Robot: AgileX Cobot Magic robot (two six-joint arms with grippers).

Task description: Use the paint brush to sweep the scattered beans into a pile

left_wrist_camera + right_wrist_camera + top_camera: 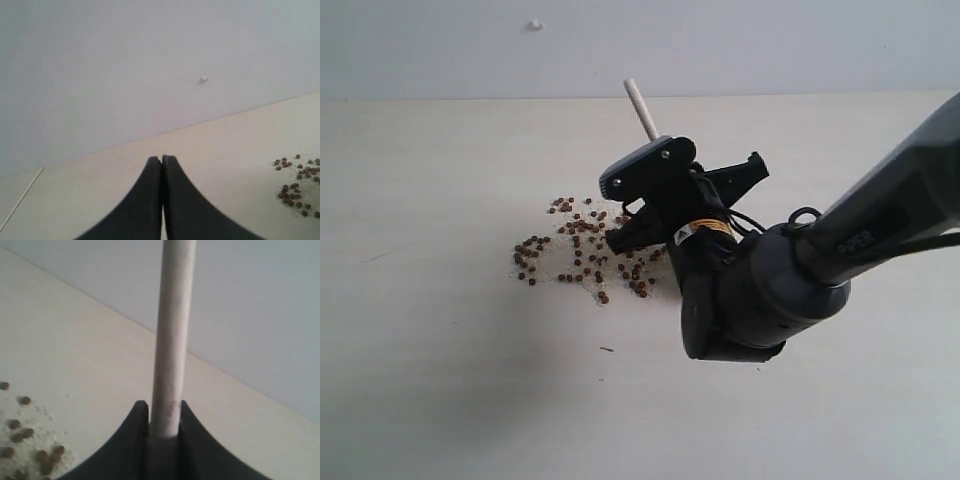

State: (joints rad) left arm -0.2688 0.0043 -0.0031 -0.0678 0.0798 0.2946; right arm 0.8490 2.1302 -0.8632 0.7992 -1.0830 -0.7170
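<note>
The beans (582,248) lie scattered on the pale table (420,380), mixed with pale crumbs, just left of my right arm. My right gripper (658,150) hovers over their right edge, shut on the paint brush's pale handle (642,108), which sticks up past the fingers. In the right wrist view the handle (172,340) rises between the two black fingers of the right gripper (164,407), with beans (25,432) off to one side. The brush's bristles and metal band are hidden. My left gripper (162,159) is shut and empty, away from the beans (297,187).
A grey-white wall (770,40) stands behind the table, with a small white speck (535,24) on it. A lone dark speck (607,349) lies on the table nearer than the beans. The bulky right arm (790,280) covers the table's right middle.
</note>
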